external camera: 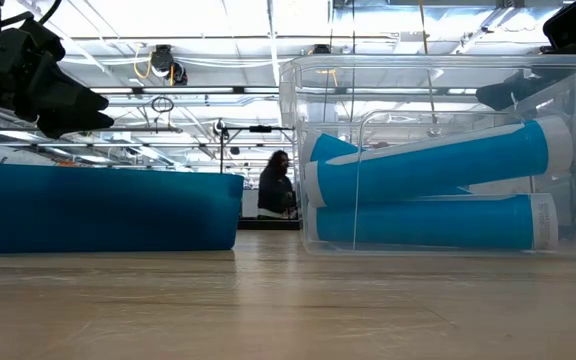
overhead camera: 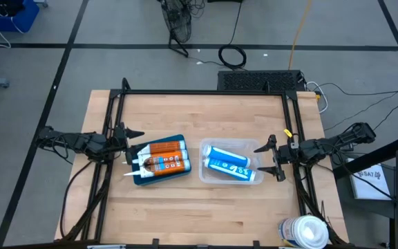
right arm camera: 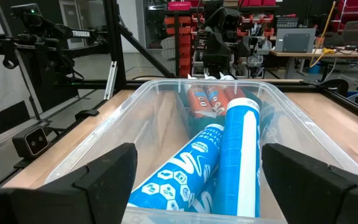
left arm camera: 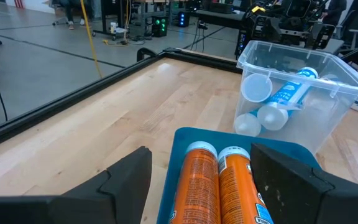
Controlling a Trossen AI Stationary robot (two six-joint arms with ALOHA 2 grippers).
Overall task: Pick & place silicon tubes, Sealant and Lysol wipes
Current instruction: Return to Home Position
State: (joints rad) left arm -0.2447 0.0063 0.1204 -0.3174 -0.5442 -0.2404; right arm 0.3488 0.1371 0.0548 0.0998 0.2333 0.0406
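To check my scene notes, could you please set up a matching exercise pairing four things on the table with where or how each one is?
Things:
1. orange sealant bottles
2. blue-and-white tubes
3. Lysol wipes
4. left gripper

Places or states:
A. outside both bins, near a corner of the table
B. inside the blue bin
C. open, just off the blue bin's end
D. inside the clear bin

Pairs: 1-B, 2-D, 3-A, 4-C.
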